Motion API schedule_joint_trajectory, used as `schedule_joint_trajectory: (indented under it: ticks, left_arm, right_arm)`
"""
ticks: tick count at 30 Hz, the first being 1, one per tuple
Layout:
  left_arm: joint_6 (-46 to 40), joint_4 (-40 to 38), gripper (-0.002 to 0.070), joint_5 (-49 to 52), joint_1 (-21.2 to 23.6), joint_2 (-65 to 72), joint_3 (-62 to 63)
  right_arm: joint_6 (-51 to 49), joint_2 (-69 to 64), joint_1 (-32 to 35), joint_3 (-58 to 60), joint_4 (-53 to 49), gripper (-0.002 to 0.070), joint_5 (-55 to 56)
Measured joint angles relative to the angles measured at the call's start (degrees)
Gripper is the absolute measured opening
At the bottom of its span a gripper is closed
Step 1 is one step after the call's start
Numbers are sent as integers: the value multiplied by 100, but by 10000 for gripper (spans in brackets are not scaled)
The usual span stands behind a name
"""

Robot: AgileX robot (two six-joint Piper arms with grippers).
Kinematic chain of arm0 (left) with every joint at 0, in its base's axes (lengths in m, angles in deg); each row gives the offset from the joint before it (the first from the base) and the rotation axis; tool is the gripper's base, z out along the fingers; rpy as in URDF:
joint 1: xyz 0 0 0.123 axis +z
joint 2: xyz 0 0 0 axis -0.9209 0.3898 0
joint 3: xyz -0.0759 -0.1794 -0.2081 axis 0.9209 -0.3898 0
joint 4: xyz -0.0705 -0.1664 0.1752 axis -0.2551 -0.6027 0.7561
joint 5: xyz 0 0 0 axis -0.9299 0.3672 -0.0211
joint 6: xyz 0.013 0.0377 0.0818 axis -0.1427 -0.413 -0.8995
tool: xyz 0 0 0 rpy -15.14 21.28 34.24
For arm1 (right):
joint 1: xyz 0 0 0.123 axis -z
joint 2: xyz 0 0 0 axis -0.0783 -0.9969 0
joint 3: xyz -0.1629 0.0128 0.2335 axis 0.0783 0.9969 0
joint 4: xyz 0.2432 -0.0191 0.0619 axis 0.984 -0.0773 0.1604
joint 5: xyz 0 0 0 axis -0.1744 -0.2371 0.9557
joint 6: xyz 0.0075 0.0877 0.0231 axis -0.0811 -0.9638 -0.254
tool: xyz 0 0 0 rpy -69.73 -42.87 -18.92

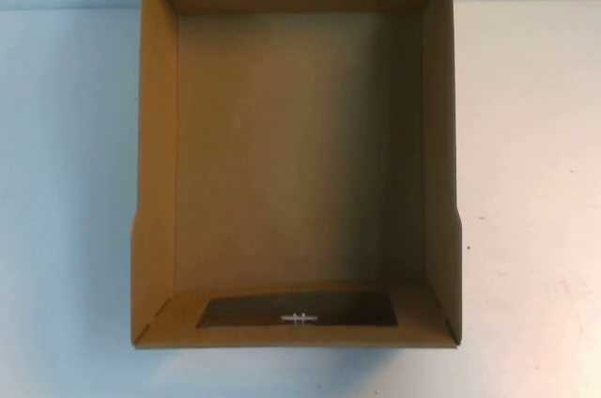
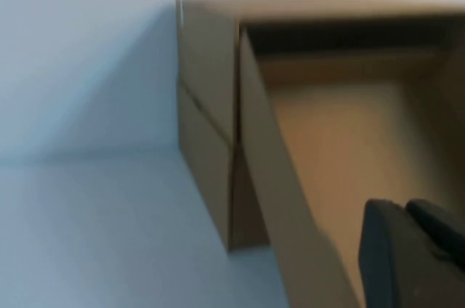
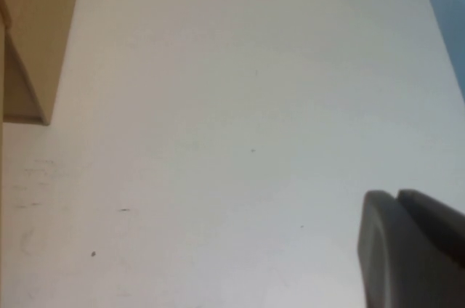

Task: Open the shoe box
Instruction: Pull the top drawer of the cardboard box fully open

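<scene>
Showed the shoe box at the middle of the white table, long axis running away from the robot, top open and inside bare down to the floor. Read the brown band at the far end, above a dark gap, as the lid swung up; judged the opening done or nearly so. Noted on the near flap a dark patch bearing a small white tag. Caught neither arm in the high view. Placed the left gripper, by its wrist view, above the box's left wall near an outer corner, looking into the box; closed up, fingers side by side with no gap, holding nothing. Placed the right gripper over bare table, apart from the one box corner in its wrist view; likewise closed up and empty. Judged the box to be thin brown card: light, stiff across each panel, weak along the folds, easily dented by a hard pinch. Expected sliding on the smooth table under any sideways push, hence a need to steady one wall during any lift. Recommended taking hold at a free thin edge, either the lid's front lip or the rim of a side wall, with a pinch across the card, not at a corner or a fold.
</scene>
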Motion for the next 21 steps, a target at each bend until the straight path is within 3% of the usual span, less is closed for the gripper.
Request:
schedule_joint_trajectory:
  ticks: [9,21]
  left_arm:
    - [0,-269,-4,-1294,0,0,-1405]
    - [-33,-280,-4,-1332,0,0,-1470]
  right_arm:
    - [0,278,60,707,401,-13,886]
    - [0,327,60,744,546,-13,1163]
